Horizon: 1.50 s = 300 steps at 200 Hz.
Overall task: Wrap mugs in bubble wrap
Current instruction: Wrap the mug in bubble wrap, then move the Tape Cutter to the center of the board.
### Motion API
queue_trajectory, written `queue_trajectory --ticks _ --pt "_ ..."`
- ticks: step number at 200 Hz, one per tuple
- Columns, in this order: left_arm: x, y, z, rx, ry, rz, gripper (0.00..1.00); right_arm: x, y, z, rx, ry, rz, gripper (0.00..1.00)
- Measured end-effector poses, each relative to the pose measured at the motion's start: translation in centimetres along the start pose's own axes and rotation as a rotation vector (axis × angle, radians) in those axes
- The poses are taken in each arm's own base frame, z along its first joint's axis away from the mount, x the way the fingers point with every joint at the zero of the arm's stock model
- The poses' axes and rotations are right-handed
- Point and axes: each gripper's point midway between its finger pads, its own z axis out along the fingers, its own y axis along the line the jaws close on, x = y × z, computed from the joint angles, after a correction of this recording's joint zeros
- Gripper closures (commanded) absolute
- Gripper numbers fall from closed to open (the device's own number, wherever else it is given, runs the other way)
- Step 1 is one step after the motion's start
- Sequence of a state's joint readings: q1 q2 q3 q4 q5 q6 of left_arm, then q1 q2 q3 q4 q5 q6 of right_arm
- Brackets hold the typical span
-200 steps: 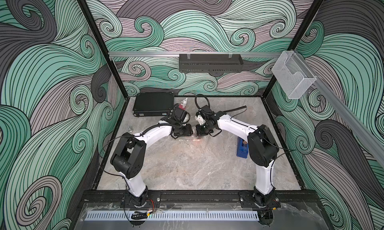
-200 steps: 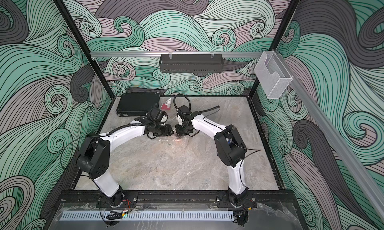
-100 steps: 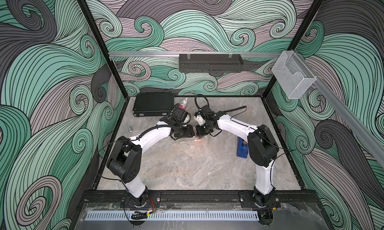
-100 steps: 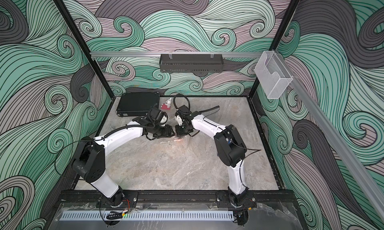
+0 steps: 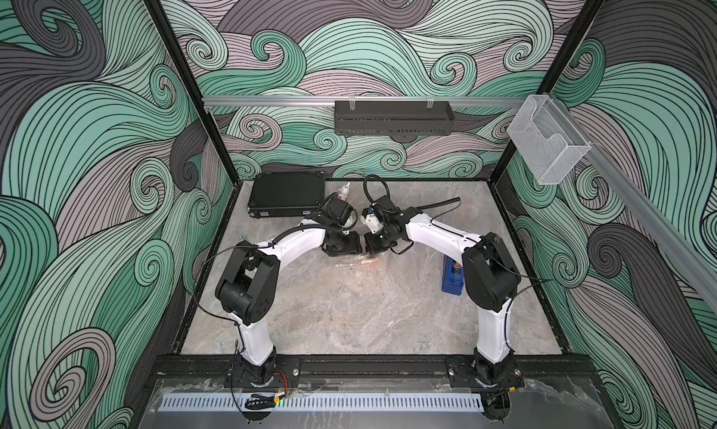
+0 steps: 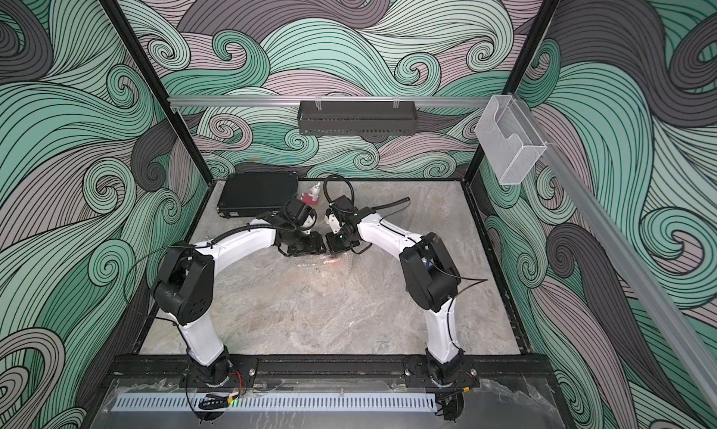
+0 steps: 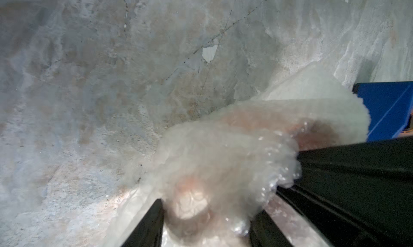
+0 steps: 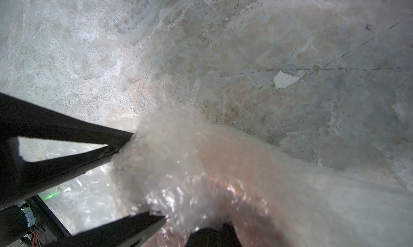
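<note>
1. Left end effector (image 7: 205,221) grips the mug (image 7: 192,185), swathed in bubble wrap (image 7: 245,149), between half-wide jaws.
2. Right end effector (image 8: 178,225) pinches the bubble wrap, jaws closed tight.
3. Both meet over the table's (image 5: 349,310) far middle.

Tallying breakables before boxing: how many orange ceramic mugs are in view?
1: an orange ceramic mug, centred on the marbled tabletop, swathed in clear bubble wrap, only its tint showing. Others may hide beneath the white robot arms.
</note>
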<state>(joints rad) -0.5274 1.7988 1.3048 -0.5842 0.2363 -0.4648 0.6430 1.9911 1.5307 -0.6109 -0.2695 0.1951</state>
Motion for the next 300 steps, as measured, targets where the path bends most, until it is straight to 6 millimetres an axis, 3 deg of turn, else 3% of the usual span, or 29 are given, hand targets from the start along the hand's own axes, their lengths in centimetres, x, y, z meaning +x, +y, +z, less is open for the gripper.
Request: queue_trajectory --ticks 60,90,124,156,192,223,242,269,300 --pt "0.0 0.1 -0.2 -0.003 -0.013 0.007 0.46 0.2 0.2 -0.9 0.004 -0.022 0.011 0.97" --pt "-0.1 0.1 -0.3 -0.009 -0.017 0.008 0.46 -0.4 0.9 -2.8 -0.004 -0.066 0.032 0.87" --pt "-0.1 0.1 -0.3 -0.009 -0.018 0.009 0.46 -1.8 1.7 -6.5 -0.005 -0.157 0.052 0.75" --pt "-0.1 0.1 -0.3 -0.009 -0.018 0.009 0.47 -1.5 1.3 -10.2 0.037 -0.236 0.092 0.48" --pt "-0.1 0.1 -0.3 -0.008 -0.018 0.009 0.47 2.5 -2.7 -14.9 0.184 -0.308 0.179 0.01" --pt "-0.1 0.1 -0.3 -0.007 -0.018 0.009 0.47 6.6 -7.7 -18.6 0.349 -0.362 0.312 0.0" --pt "-0.1 0.1 -0.3 -0.007 -0.018 0.009 0.47 9.3 -11.1 -19.6 0.454 -0.352 0.412 0.0" --pt "-0.1 0.1 -0.3 -0.006 -0.019 0.009 0.47 13.3 -15.3 -18.5 0.56 -0.263 0.54 0.0" --pt "-0.1 0.1 -0.3 -0.006 -0.02 0.01 0.47 15.5 -17.3 -16.5 0.593 -0.163 0.601 0.0"
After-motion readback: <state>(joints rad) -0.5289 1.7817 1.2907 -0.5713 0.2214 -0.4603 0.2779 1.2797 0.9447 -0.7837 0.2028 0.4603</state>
